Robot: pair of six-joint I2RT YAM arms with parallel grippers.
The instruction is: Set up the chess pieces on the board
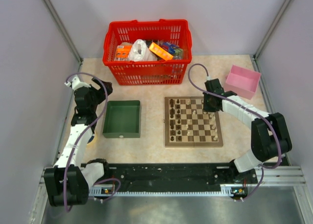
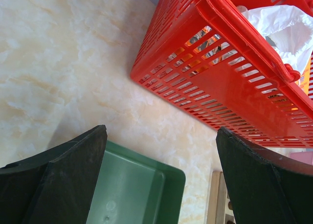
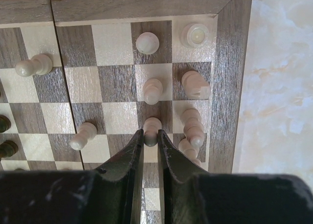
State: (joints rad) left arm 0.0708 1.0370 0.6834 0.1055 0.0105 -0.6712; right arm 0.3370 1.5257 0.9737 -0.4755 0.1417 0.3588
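Pale wood is pinched between the right gripper's (image 3: 150, 136) nearly closed fingertips: a tan pawn (image 3: 152, 125) held at the tips, over the board (image 3: 229, 62). This looks like a placement. Next, the jaws should part gently and back away without toppling the neighbouring pieces (image 3: 191, 128) just right of the tips.

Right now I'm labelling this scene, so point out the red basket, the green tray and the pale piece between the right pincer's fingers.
red basket (image 1: 146, 75), top view, its front wall.
green tray (image 1: 122, 117), top view, its bare floor.
pale piece (image 3: 152, 125), right wrist view, its rounded head.
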